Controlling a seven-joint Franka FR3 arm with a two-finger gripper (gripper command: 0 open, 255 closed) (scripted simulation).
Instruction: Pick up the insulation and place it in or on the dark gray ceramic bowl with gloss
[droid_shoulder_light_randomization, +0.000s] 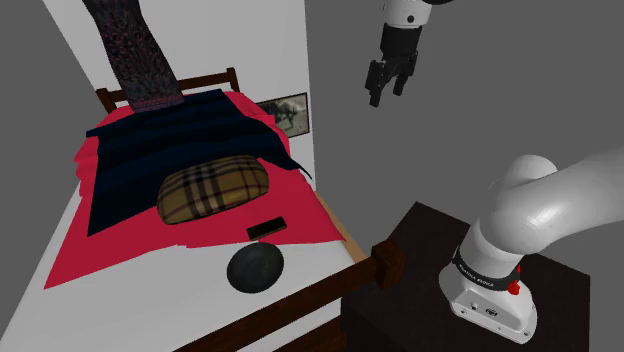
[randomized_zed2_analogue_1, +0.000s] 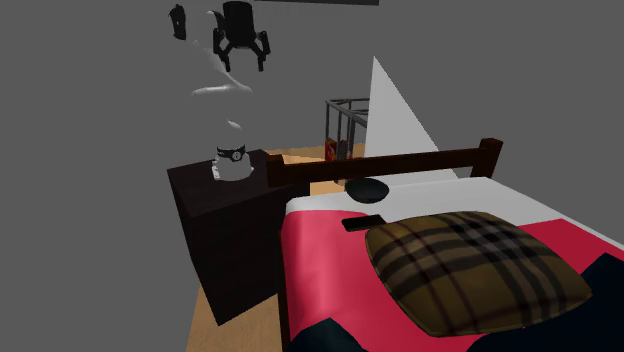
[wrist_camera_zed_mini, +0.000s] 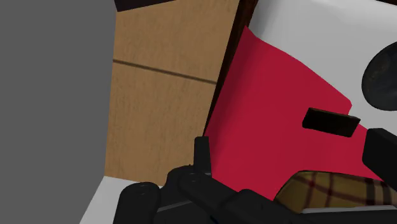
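**Shoulder view:** the end effector (droid_shoulder_light_randomization: 388, 92), fingers spread and empty, hangs high beside the bed (droid_shoulder_light_randomization: 150, 300). The insulation (droid_shoulder_light_randomization: 267, 230), a small black block, lies on the red blanket (droid_shoulder_light_randomization: 150, 248) between the plaid pillow (droid_shoulder_light_randomization: 213, 188) and the dark bowl (droid_shoulder_light_randomization: 255, 268).
**Second exterior view:** the insulation (randomized_zed2_analogue_1: 363, 222) lies near the bowl (randomized_zed2_analogue_1: 367, 189), not touching it.
**Wrist view:** the insulation (wrist_camera_zed_mini: 329, 121) rests on the blanket and the bowl (wrist_camera_zed_mini: 382, 79) on the white sheet.
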